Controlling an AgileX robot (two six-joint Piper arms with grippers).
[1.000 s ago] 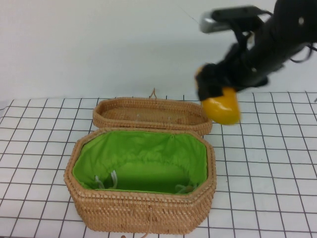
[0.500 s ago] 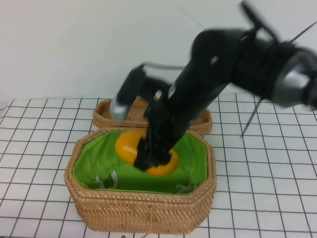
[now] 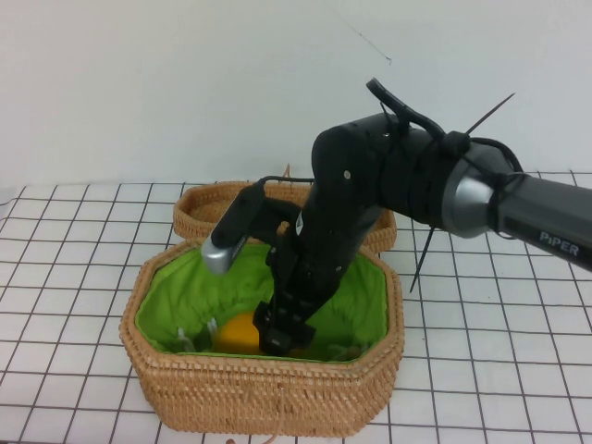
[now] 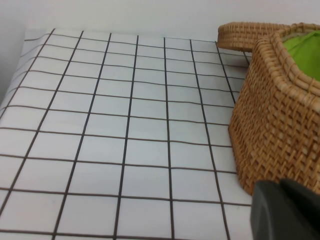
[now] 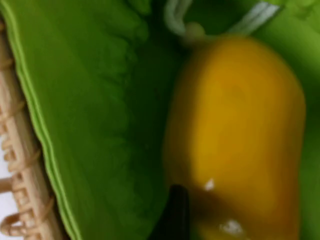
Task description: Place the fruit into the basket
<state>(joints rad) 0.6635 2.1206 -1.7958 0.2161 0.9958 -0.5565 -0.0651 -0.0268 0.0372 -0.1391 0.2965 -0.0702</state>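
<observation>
The yellow-orange mango (image 3: pixel 238 334) lies low inside the tan woven basket (image 3: pixel 268 400), on its green lining near the front left. My right gripper (image 3: pixel 277 339) reaches down into the basket and is letting go of the mango. In the right wrist view the mango (image 5: pixel 235 135) fills the space between the jaws of my right gripper (image 5: pixel 243 220). One dark finger (image 5: pixel 175 212) touches its side and the other finger is hidden. My left gripper (image 4: pixel 282 202) is shut and empty, low beside the basket's outer wall (image 4: pixel 280 115), out of the high view.
The shallow unlined woven lid (image 3: pixel 213 211) lies just behind the basket, partly hidden by my right arm, and shows in the left wrist view (image 4: pixel 245 34). White drawstrings (image 3: pixel 208 331) lie in the lining. White gridded tabletop (image 3: pixel 65 277) surrounds the basket.
My right arm swung from the upper right over the basket and came down into it with the mango. The mango went from above the lid to the basket's bottom.
</observation>
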